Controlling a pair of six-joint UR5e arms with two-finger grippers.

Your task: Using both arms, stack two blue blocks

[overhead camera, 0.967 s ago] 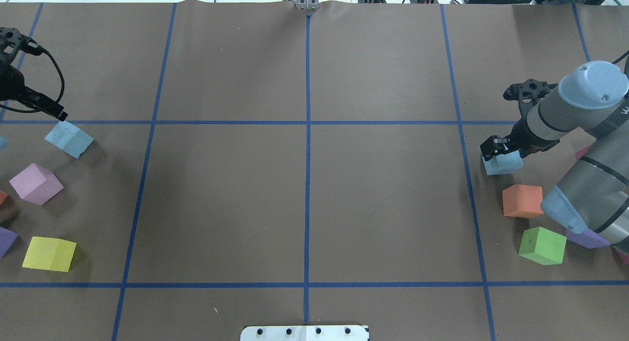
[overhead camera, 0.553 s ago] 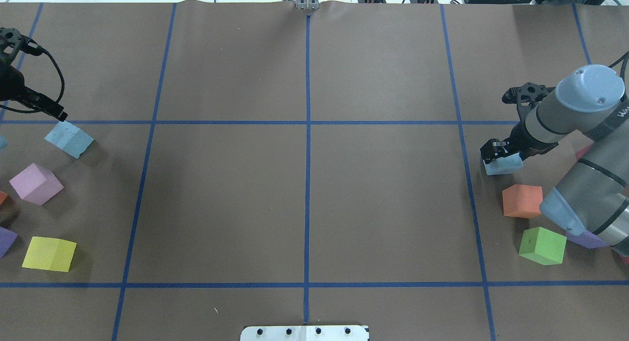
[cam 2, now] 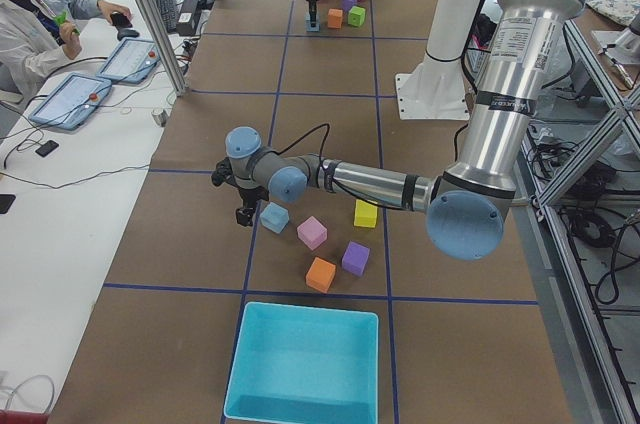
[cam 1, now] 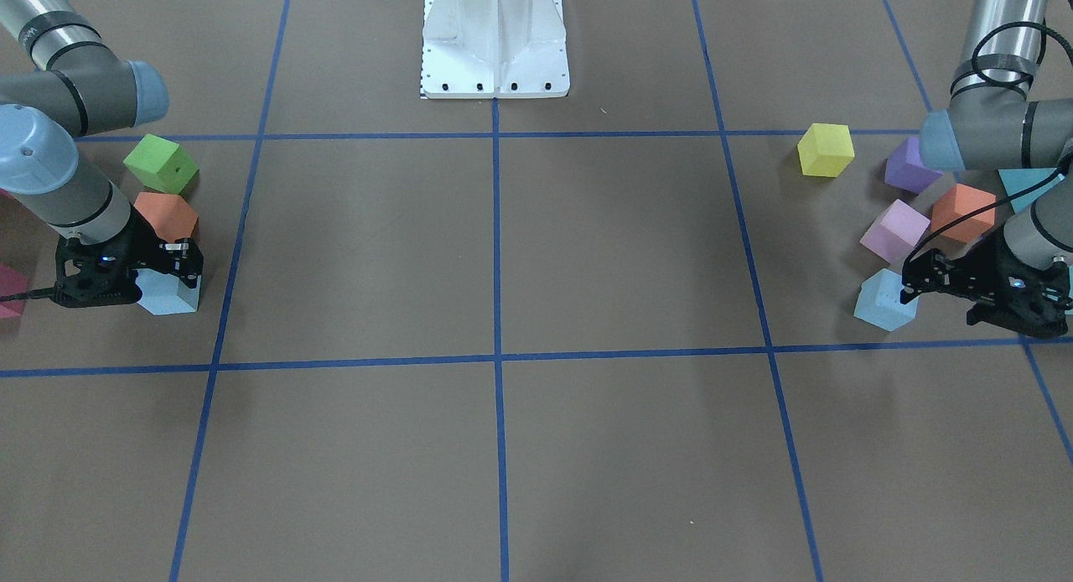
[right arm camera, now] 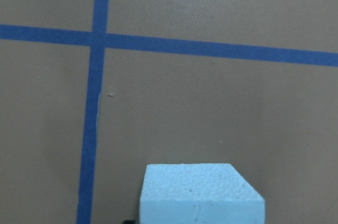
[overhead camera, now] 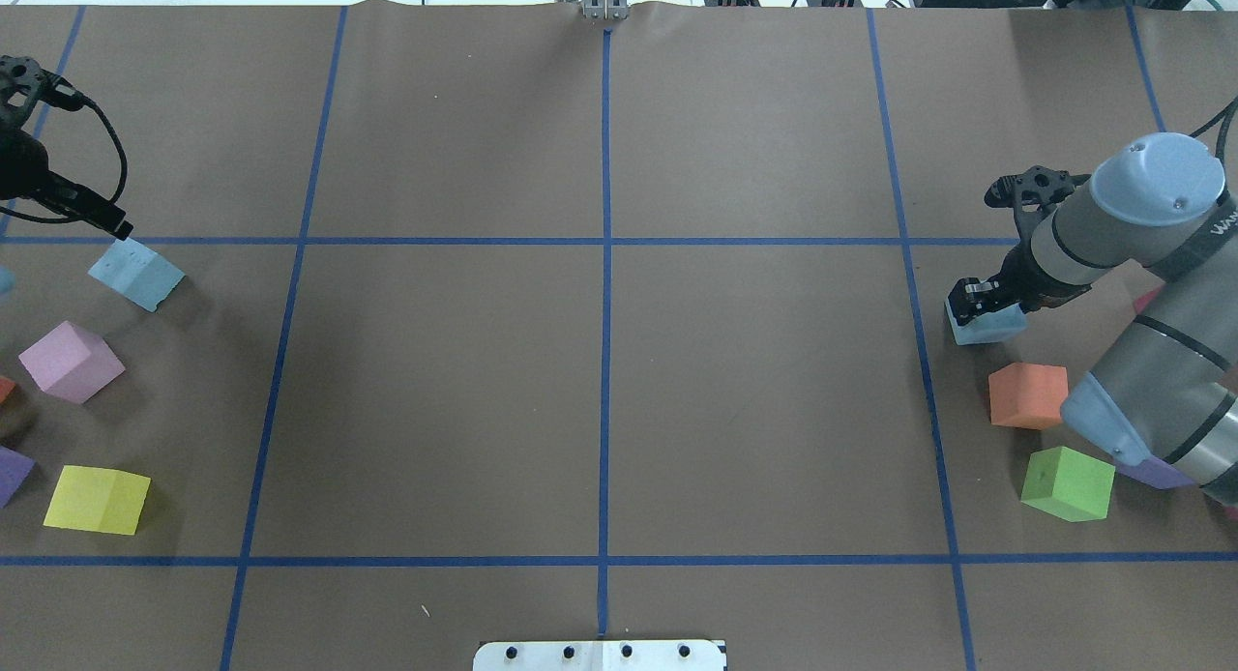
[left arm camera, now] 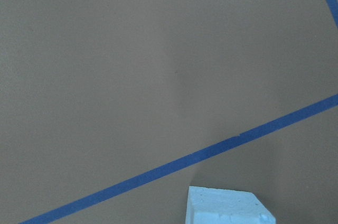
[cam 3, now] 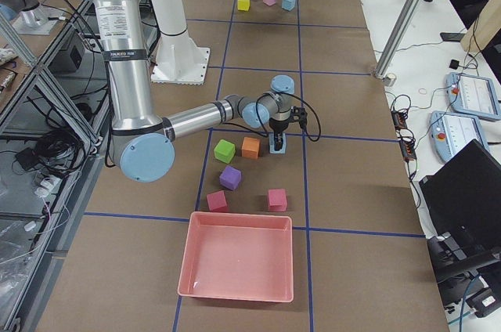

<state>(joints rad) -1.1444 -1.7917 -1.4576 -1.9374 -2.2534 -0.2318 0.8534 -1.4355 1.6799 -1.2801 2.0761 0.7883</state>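
One pale blue block (overhead camera: 135,274) lies at the table's left side; it also shows in the front view (cam 1: 884,301) and at the bottom of the left wrist view (left arm camera: 227,205). My left gripper (cam 1: 918,290) hangs open just beside it, on its far side, apart from it. The second blue block (overhead camera: 987,323) rests on the table at the right, also seen in the front view (cam 1: 172,295) and in the right wrist view (right arm camera: 200,192). My right gripper (cam 1: 168,267) is open, low over this block, with its jaws down on either side of it.
Pink (overhead camera: 71,362), yellow (overhead camera: 97,500) and purple (overhead camera: 12,473) cubes lie near the left block. Orange (overhead camera: 1028,395) and green (overhead camera: 1067,483) cubes lie close to the right block. A turquoise bin (cam 2: 305,364) and a pink bin (cam 3: 239,258) stand at the table's ends.
My right arm has moved slightly lower, bringing the gripper further down over its blue block. The left arm and its block have not moved.
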